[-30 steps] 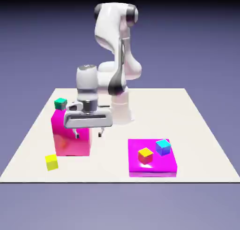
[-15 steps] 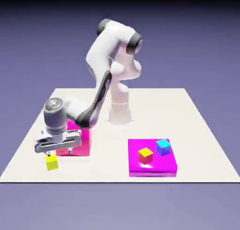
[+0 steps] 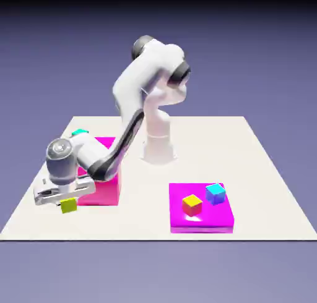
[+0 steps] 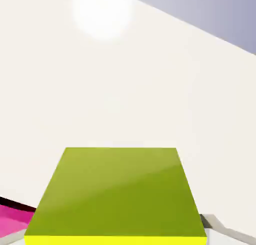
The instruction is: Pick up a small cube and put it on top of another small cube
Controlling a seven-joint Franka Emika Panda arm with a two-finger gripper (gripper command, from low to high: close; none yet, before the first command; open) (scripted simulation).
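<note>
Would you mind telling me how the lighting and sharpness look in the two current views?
Exterior view: even, soft light, sharp throughout, and the backdrop darkens toward the top edge; the table shows no strong shadows. Hand view: a round bright glare spot sits on the table at the upper left, and the small cube fills the lower frame, its top face shaded darker toward the lower right, edges crisp.

The small cube [image 4: 117, 194] looks smooth and matt, the table [image 3: 266, 190] matt off-white, the arm [image 3: 133, 104] glossy white.
</note>
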